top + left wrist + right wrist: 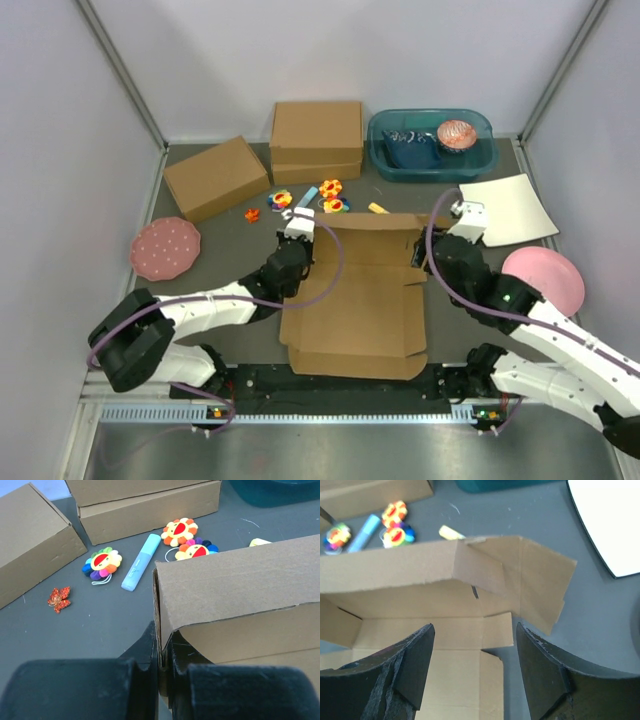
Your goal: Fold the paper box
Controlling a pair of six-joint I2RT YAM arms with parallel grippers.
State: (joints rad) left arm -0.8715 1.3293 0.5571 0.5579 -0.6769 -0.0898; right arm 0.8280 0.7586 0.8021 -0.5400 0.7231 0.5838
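Left claw (161,645) was clenched on the paper box (355,310), both black fingers pinching the left end of its raised far wall. You could see the corrugated fluting along that cut edge. The right claw (474,630) was released, jaws standing wide above the box's right far corner and touching nothing. There a side flap (540,585) angled out loosely, creased down its middle.

The box itself was plain brown cardboard, matte, a die-cut sheet with notched tabs. It lay in the middle of the dark grey counter (230,250), between the two arms. Its far wall stood up and the rest lay flat toward the arm bases.

Just beyond the far wall sat a scatter of small things. There were two plush flower faces with rainbow petals (102,561) (180,531) and a third peeking over the cardboard (197,550). A pale blue pen-shaped stick (141,562) lay among them, with a red glittery leaf (58,598) and a small yellow piece (451,532).

Farther back was a smaller brown box (215,177) set at an angle, and a taller squarish brown box (316,140) with a seam. A translucent teal tub (482,160) stood at the far right. A speckled pink disc (165,248) lay at left, a smooth pink plate (545,278) at right, and a white sheet (510,208) near the tub.
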